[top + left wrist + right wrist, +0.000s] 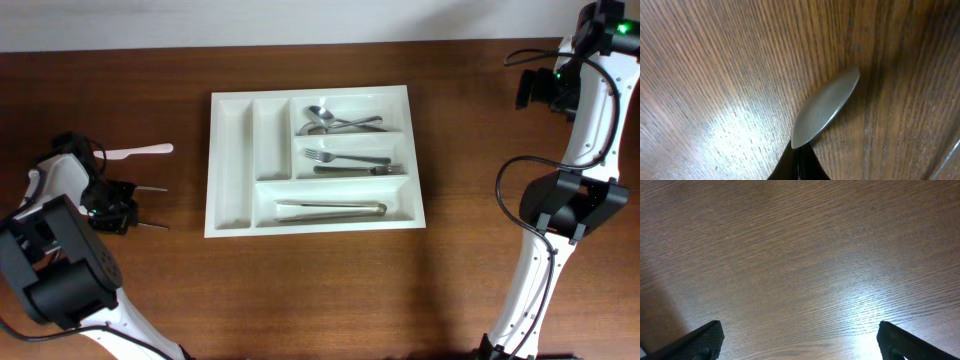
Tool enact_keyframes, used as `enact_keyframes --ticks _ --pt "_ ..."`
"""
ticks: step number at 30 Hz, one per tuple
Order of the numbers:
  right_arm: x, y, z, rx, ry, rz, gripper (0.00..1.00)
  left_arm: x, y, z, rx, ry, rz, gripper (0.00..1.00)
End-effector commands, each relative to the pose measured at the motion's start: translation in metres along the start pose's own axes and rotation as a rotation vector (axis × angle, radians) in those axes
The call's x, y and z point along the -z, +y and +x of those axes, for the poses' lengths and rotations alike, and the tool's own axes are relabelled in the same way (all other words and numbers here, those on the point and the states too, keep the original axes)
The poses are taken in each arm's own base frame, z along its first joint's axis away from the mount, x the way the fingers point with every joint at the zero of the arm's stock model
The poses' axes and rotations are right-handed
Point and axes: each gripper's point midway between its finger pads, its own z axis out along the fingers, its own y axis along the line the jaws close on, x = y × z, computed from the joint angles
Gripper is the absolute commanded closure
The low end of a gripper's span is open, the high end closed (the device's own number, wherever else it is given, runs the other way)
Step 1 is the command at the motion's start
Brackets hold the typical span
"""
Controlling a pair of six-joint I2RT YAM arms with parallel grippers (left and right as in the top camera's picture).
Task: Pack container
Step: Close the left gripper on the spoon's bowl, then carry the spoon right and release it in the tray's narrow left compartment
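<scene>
The container is a white cutlery tray at the table's middle. It holds spoons in the top long compartment, forks in the middle one and knives in the bottom one. Its two upright compartments hold nothing. My left gripper is left of the tray, shut on the end of a pale flat utensil that points toward the tray. In the left wrist view its rounded grey blade sticks out beyond the shut fingers, low over the wood. My right gripper is open and empty at the far right.
The right wrist view shows only bare brown wood between the wide-apart fingers. Two thin grey rods stick out beside the left arm. The right arm's cables hang at the right edge.
</scene>
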Motion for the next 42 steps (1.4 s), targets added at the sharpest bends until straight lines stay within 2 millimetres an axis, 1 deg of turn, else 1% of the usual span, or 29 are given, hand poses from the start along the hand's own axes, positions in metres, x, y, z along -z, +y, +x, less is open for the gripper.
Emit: enact_keyframes --ticks 1,2,5,9,11,13,16,18,21,24,26,27,28,29,32,34,36,42 --pt "0.01 -0.001 -0.001 0.003 -0.02 -0.008 0.01 0.002 -0.005 -0.001 -0.071 -0.003 -0.006 0.98" --pt "0.01 -0.001 -0.001 0.003 -0.02 -0.008 0.01 0.011 -0.008 -0.002 -0.077 -0.018 0.008 0.98" --pt "0.01 -0.001 -0.001 0.003 -0.02 -0.008 0.01 0.046 -0.022 0.0 -0.1 -0.072 0.086 0.98" --pt "0.01 -0.001 -0.001 0.003 -0.02 -0.008 0.01 0.098 -0.041 0.014 -0.141 -0.128 0.228 0.98" --pt "0.01 -0.001 -0.001 0.003 -0.02 -0.008 0.01 0.122 -0.046 0.022 -0.152 -0.16 0.286 0.98" --pt "0.01 -0.001 -0.001 0.003 -0.02 -0.008 0.01 0.149 -0.049 0.033 -0.151 -0.188 0.351 0.98" --pt "0.01 -0.001 -0.001 0.003 -0.02 -0.008 0.01 0.182 -0.054 0.05 -0.187 -0.233 0.438 0.98" --pt "0.01 -0.001 -0.001 0.003 -0.02 -0.008 0.01 0.199 -0.058 0.062 -0.221 -0.259 0.487 0.98" --pt "0.01 -0.001 -0.001 0.003 -0.02 -0.008 0.01 0.216 -0.066 0.086 -0.299 -0.278 0.536 0.98" --pt "0.01 -0.001 -0.001 0.003 -0.02 -0.008 0.01 0.223 -0.085 0.113 -0.475 -0.317 0.576 0.98" --pt "0.01 -0.001 -0.001 0.003 -0.02 -0.008 0.01 0.228 -0.105 0.134 -0.658 -0.368 0.611 0.98" --pt "0.01 -0.001 -0.001 0.003 -0.02 -0.008 0.01 0.229 -0.111 0.141 -0.72 -0.388 0.622 0.98" --pt "0.01 -0.001 -0.001 0.003 -0.02 -0.008 0.01 0.233 -0.122 0.153 -0.827 -0.427 0.644 0.97" --pt "0.01 -0.001 -0.001 0.003 -0.02 -0.008 0.01 0.235 -0.13 0.161 -0.898 -0.456 0.658 0.95" --pt "0.01 -0.001 -0.001 0.003 -0.02 -0.008 0.01 0.236 -0.149 0.181 -1.042 -0.513 0.687 0.91" --pt "0.01 -0.001 -0.001 0.003 -0.02 -0.008 0.01 0.231 -0.158 0.189 -1.088 -0.522 0.69 0.89" --pt "0.01 -0.001 -0.001 0.003 -0.02 -0.008 0.01 0.22 -0.165 0.192 -1.125 -0.519 0.675 0.86" --pt "0.01 -0.001 -0.001 0.003 -0.02 -0.008 0.01 0.171 -0.174 0.19 -1.178 -0.45 0.572 0.85"
